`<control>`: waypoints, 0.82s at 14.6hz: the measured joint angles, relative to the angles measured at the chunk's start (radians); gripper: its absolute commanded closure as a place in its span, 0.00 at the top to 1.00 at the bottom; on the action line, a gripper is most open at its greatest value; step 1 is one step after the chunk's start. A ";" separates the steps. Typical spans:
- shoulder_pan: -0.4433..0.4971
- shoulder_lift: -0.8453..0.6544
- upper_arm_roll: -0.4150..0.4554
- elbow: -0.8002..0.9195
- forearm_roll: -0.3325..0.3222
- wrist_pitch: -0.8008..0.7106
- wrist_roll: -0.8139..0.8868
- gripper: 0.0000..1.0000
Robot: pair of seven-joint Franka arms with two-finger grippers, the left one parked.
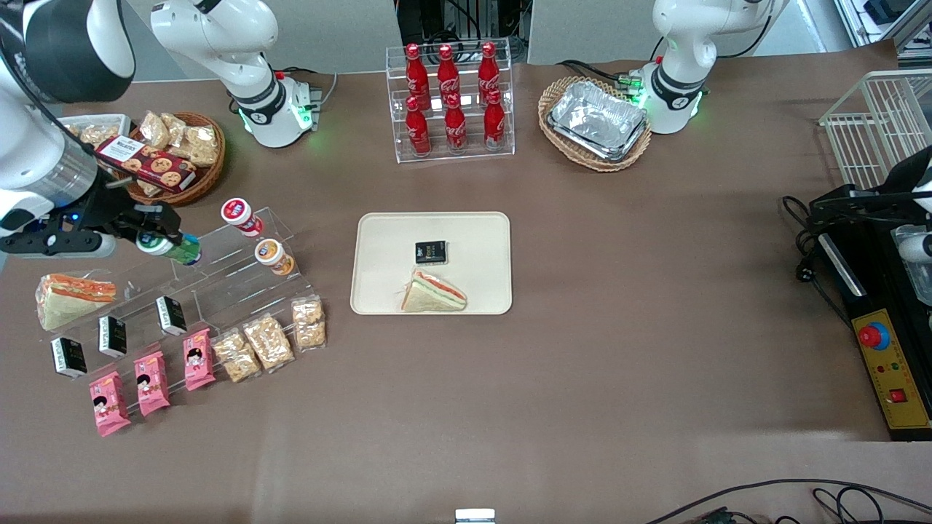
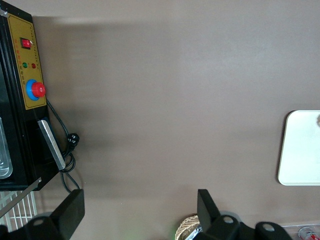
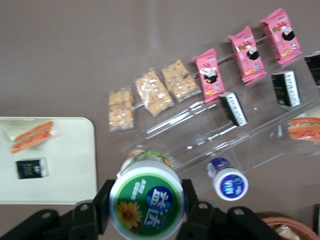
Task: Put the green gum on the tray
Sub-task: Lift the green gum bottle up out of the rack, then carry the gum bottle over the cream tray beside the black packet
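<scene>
The gripper point(image 3: 146, 202) clasps the green gum point(image 1: 171, 247) above the acrylic shelf point(image 1: 218, 280), lifted clear for carrying. The tray point(image 1: 378, 240) waits toward the parked arm's end.

Coca-Cola script on red bottles point(image 1: 449, 98), "MIA" — blue-labelled bottle lid point(image 3: 230, 184)

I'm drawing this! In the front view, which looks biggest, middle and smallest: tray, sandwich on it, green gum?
1. The tray.
2. The sandwich on it.
3. The green gum, held in the gripper over the clear rack; it sits higher, so nearness may enlarge it slightly.
</scene>
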 measured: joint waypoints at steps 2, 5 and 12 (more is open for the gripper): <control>0.025 0.002 0.029 0.019 0.008 -0.015 0.086 0.39; 0.073 0.004 0.112 0.030 0.012 -0.023 0.293 0.39; 0.204 0.086 0.258 -0.012 0.013 0.140 0.719 0.39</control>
